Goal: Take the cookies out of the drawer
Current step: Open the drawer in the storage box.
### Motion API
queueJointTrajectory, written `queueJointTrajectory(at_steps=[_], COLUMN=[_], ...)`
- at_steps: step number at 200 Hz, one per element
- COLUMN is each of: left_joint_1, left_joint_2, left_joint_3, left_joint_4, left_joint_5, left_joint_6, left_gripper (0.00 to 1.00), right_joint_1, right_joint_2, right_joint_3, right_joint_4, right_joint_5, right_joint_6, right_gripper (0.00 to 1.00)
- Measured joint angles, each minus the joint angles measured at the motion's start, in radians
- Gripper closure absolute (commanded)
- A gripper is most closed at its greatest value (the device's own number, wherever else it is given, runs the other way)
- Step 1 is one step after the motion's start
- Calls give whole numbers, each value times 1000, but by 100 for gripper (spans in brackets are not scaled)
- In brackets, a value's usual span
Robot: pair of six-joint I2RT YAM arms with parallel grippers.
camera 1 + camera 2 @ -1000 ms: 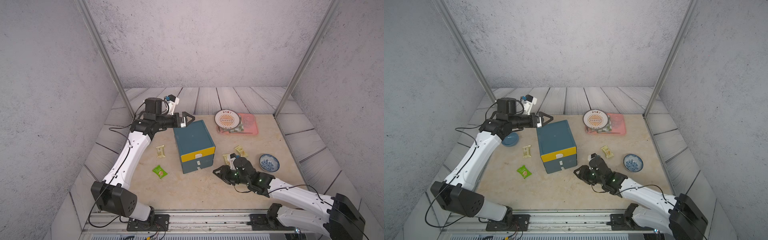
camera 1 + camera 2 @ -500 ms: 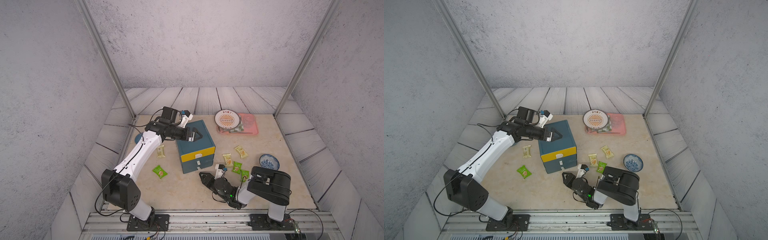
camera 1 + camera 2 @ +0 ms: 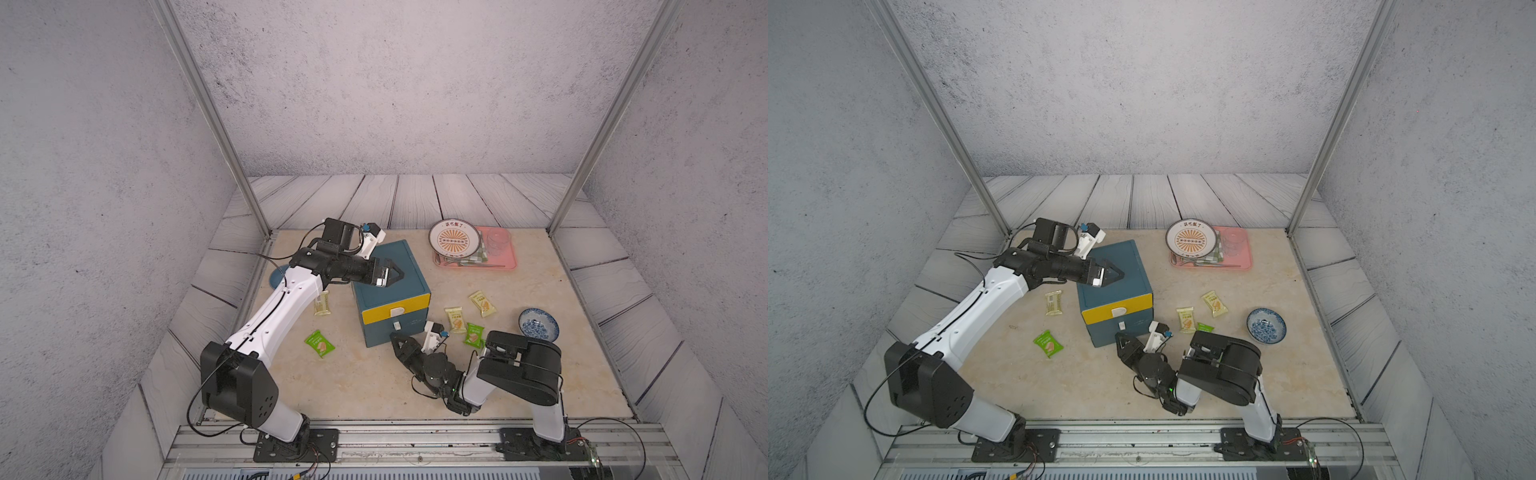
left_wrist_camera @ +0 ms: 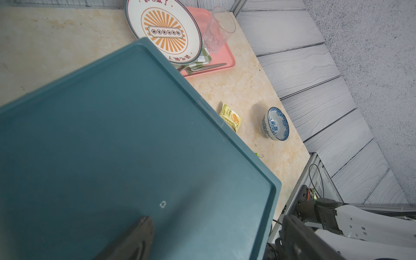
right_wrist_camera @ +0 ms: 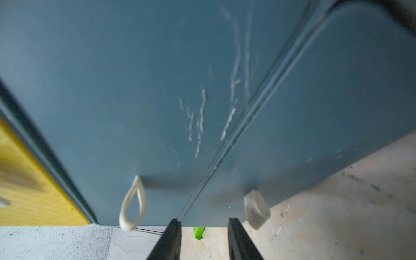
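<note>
The teal drawer box (image 3: pixel 409 276) (image 3: pixel 1129 274) stands mid-table with its yellow drawer (image 3: pixel 395 309) and the lower teal drawer fronts (image 5: pixel 135 90) shut, so nothing inside shows. Several cookies lie on the table. Left of the box are a pale yellow one (image 3: pixel 322 302) and a green one (image 3: pixel 319 343). To its right are two pale yellow ones (image 3: pixel 455 319) (image 3: pixel 482 303) and a green one (image 3: pixel 473 334). My left gripper (image 3: pixel 392 272) (image 4: pixel 216 238) hovers open over the box top. My right gripper (image 3: pixel 401 343) (image 5: pixel 203 225) is low at the box's bottom front, open and empty, between two white loop handles (image 5: pixel 132 204).
A pink tray (image 3: pixel 509 262) with a patterned plate (image 3: pixel 453 239), a glass and a fork sits at the back right. A blue-and-white bowl (image 3: pixel 538 325) stands right of the cookies. A blue dish (image 3: pixel 276 276) lies behind my left arm.
My left gripper came down from high over the box's back left to lower over its top. My right arm folded back and brought its gripper to the box's lower front, uncovering cookies on the right.
</note>
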Motion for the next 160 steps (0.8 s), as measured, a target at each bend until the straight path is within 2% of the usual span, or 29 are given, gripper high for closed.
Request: queueJointTrajectory(at_steps=[60, 160], left_joint_1=[0, 0], left_joint_2=[-11, -19], left_joint_3=[-22, -34], left_joint_4=[27, 41], left_joint_5=[0, -3], left_joint_6=[0, 6], left_gripper=[4, 4], right_joint_1=[19, 15], right_joint_2=[-1, 52], right_joint_3=[-40, -31], right_joint_4=[6, 10], right_joint_5=[10, 85], right_joint_6=[42, 83], right_gripper=[52, 53])
